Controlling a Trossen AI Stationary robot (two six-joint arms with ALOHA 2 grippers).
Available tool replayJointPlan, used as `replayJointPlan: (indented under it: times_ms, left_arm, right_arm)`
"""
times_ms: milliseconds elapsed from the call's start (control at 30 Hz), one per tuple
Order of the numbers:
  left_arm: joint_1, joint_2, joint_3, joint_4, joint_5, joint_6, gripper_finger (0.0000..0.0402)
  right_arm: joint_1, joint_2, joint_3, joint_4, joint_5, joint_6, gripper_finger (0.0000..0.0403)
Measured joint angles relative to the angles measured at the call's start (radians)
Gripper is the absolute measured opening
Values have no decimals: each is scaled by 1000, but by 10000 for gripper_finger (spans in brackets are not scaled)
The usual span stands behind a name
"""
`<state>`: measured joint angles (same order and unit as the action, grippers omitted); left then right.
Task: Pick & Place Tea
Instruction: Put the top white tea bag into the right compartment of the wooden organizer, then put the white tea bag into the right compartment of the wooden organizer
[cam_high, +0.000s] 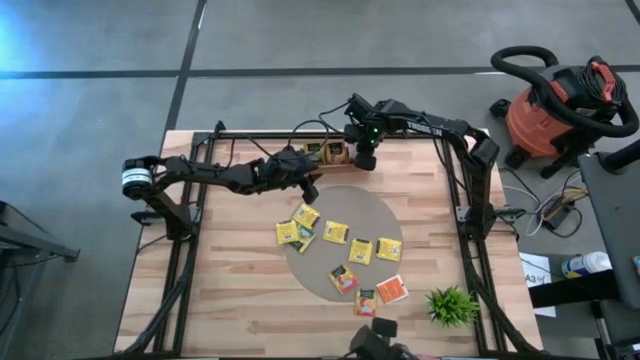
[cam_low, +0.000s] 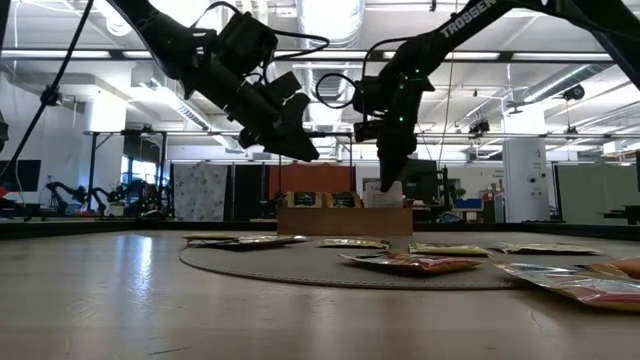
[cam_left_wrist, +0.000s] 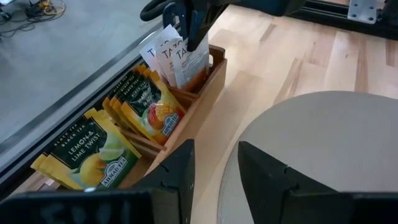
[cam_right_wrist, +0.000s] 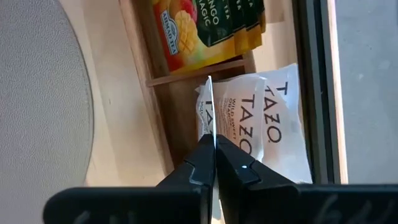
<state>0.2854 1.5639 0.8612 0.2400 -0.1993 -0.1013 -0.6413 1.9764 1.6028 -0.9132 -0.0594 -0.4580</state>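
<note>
White Tazo packet pinched over the tray's end compartment

High view: right gripper (cam_high: 365, 158) sits over the wooden tray (cam_high: 322, 152) at the table's far edge, left gripper (cam_high: 311, 190) beside it; yellow and orange tea packets (cam_high: 335, 232) lie on the round mat (cam_high: 375, 215).
Left wrist view: left fingers spread, empty; labels "LEMON & LIME TWIST" (cam_left_wrist: 93, 149).
Right wrist view: fingers pressed on a thin white packet (cam_right_wrist: 209, 106) edge-on; "TAZO" packets (cam_right_wrist: 270, 124) behind. It could slip or catch on neighbours.

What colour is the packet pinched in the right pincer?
White with dark lettering; the packet shows edge-on in the right pincer, clearest in the right wrist view.
</note>
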Motion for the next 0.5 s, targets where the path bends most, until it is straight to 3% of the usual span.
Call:
replayJointPlan:
  times_ms: [233,500]
  left_arm:
    - [3,0,0,0,0,0,117]
    - [3,0,0,-1,0,-3,117]
  right_arm:
    - [7,-2,0,17,43,-6,39]
    - [9,-5,38,17,303,63,91]
